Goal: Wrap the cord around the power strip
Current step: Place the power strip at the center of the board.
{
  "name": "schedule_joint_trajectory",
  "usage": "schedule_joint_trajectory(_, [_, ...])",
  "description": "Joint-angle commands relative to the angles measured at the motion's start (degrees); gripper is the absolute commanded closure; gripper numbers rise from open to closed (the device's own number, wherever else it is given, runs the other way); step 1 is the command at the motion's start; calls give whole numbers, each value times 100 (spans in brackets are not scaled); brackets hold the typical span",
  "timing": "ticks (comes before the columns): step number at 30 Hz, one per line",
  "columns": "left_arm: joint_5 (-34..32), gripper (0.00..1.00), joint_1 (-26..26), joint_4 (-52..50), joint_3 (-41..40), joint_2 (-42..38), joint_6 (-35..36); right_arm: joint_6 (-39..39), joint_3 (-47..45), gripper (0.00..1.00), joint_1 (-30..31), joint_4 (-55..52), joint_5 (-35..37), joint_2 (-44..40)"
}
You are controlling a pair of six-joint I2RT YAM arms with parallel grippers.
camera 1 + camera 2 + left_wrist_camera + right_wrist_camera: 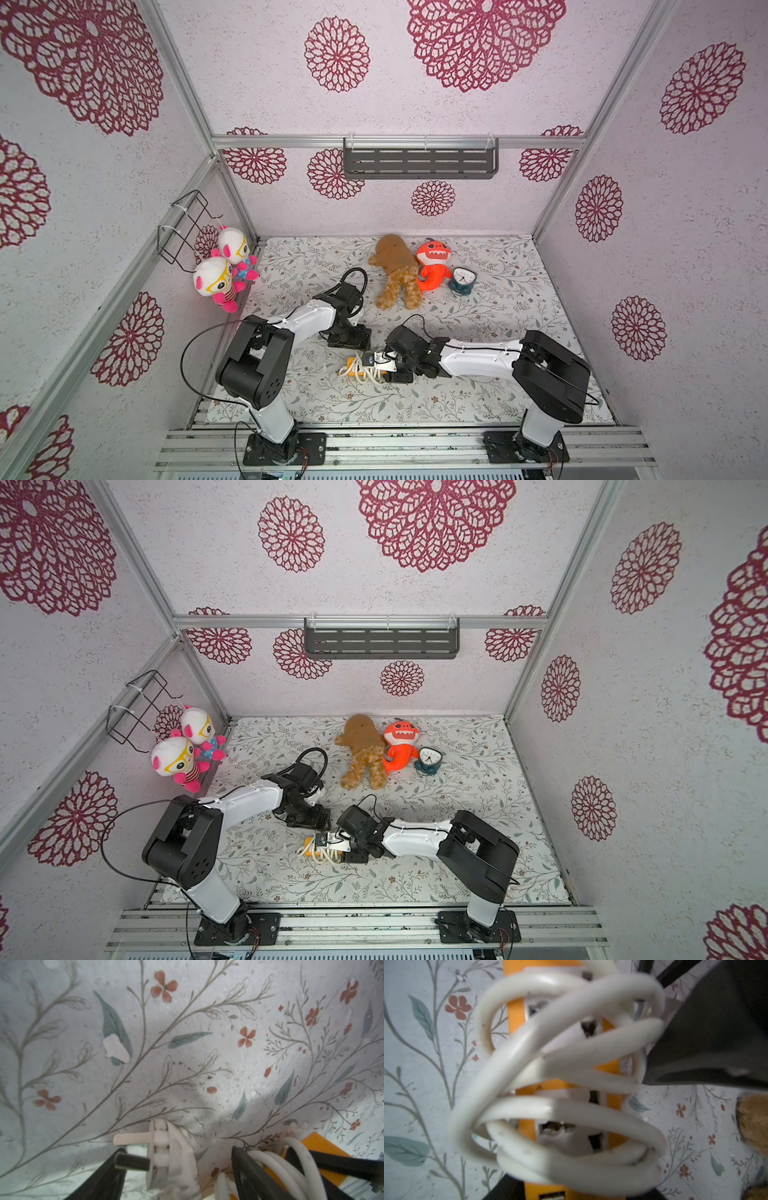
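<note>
Left gripper (176, 1150) stood wide around the white plug (166, 1147) | right gripper (374, 361) at the orange power strip (517, 1022), opening unclear | cord (529, 1105) lay looped over it.

Four plush toys (210, 280) (232, 245) (395, 270) (432, 262), one clock (462, 279), one power strip (527, 1128), one cord (529, 1106)

Power strip (352, 365) flat on surface (478, 399), centre, toward near edge. Cord (344, 371) looped over and around strip. Plug (166, 1153) on surface just left of strip, between left fingers (108, 1174) in wrist view. Right fingers (502, 1191) at strip's right end. Teddy (397, 272), shark plush (432, 266), clock (462, 280) in row left to right, far centre. Two dolls (216, 282) hang at left wall. Shelf (419, 162) on far wall.
</note>
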Motion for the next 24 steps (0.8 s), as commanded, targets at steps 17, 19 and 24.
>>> schedule_joint_trajectory(17, [-100, 17, 1, -278, 190, -234, 72, -233, 214, 1, -46, -1530, 678, -414])
schedule_joint_trajectory(19, [-98, 17, 1, -269, 142, -284, 47, -225, 268, 1, -47, -1609, 656, -440])
schedule_joint_trajectory(24, [-97, 17, -27, -201, 98, -366, -10, -194, 221, 1, -48, -1500, 618, -469])
